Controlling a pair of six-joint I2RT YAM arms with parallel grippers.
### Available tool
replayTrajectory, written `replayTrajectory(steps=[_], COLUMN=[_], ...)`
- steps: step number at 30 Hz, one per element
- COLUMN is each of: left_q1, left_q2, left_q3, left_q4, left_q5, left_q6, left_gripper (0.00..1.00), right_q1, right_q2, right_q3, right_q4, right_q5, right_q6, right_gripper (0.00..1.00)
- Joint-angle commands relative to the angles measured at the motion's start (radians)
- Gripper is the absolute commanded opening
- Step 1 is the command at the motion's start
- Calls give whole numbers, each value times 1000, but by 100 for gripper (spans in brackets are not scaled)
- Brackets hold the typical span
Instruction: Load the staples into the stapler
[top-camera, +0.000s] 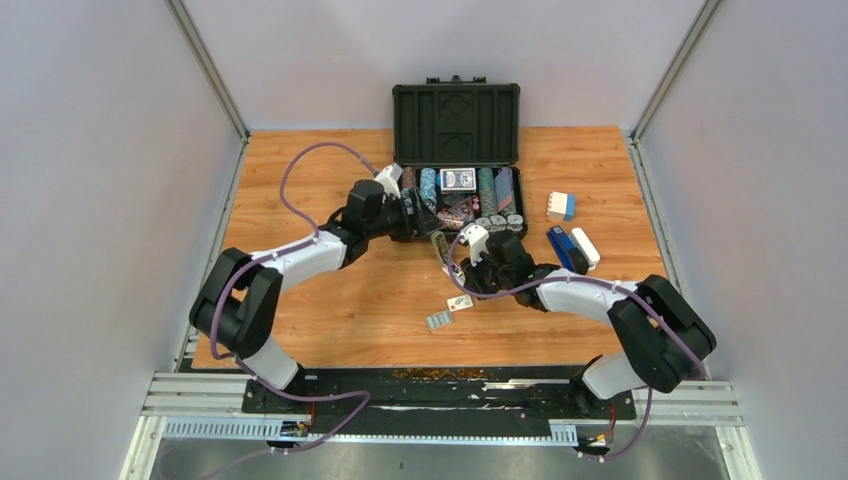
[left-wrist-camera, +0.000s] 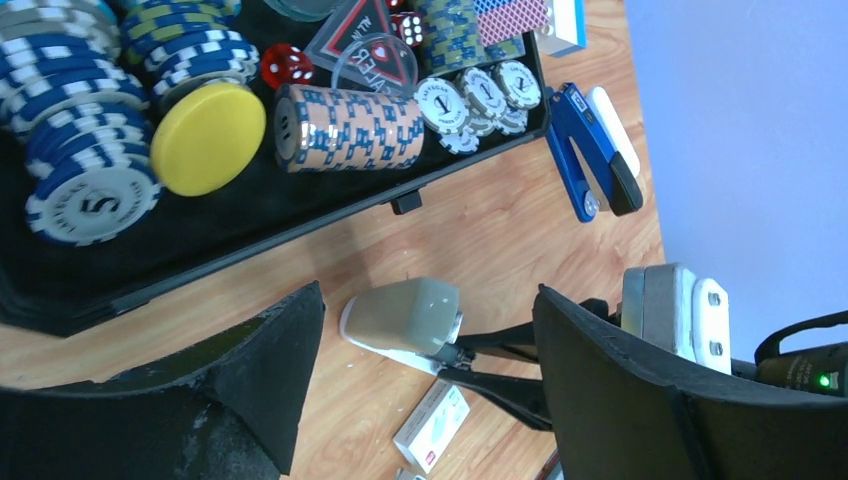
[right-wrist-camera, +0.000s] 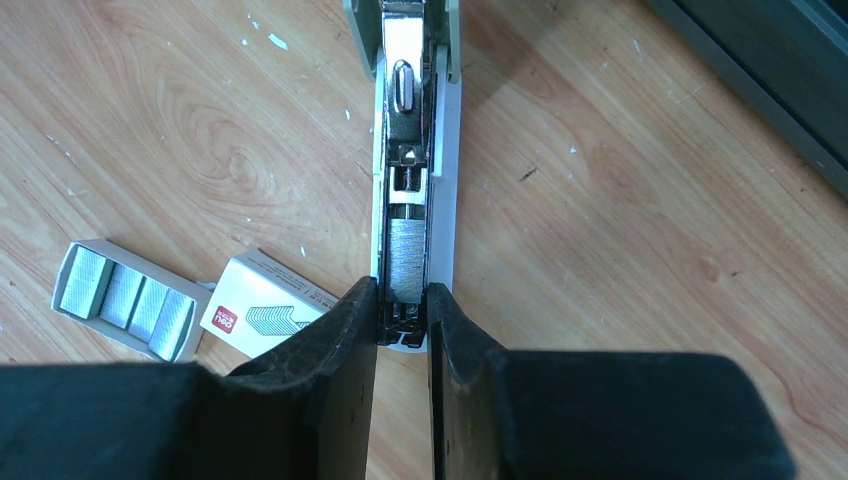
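The stapler (right-wrist-camera: 415, 150) lies open and flat on the wooden table (right-wrist-camera: 650, 250), just in front of the chip case (top-camera: 455, 125). A staple strip (right-wrist-camera: 405, 262) sits in its channel. Near end: clamped by the right gripper (right-wrist-camera: 403, 320), one finger pressed to each side of the rail. Far end: left gripper (left-wrist-camera: 428, 295) spread wide, still above and short of the stapler head. The staples (right-wrist-camera: 125, 298) are in their tray, white sleeve (right-wrist-camera: 262, 315) beside it, both on the table close by the right gripper's finger.

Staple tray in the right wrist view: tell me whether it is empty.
No, the tray holds several silvery staple strips lying side by side.
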Motion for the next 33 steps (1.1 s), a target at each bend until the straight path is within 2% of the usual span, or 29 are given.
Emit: replayTrajectory(steps=[1,5,10,13,20,33], left_q1=[-29,-48,-64,-82,-182,-397], left_q2=[47,82,90,84,62,15], left_q3=[45,38,16,18,23,-45], left_q4=[41,26,25,13,-57,-11], left_q5=[5,-10,-40,-50,-136,-290], left_q6=[-4,-1,-1,16,75,31], left_gripper=[81,72,54,46,44,46], right_q1=[9,10,9,10,9,12], right_q2=[10,11,5,4,-10,-56], right_q3=[-14,-20,-28,-31,-47,-110], right_q4=[77,90,106,111,139,250], right_q5=[-48,-48,-51,-51,-43,6], right_q6=[-4,-4,-1,-1,6,38], right_gripper=[10,10,10,10,10,12])
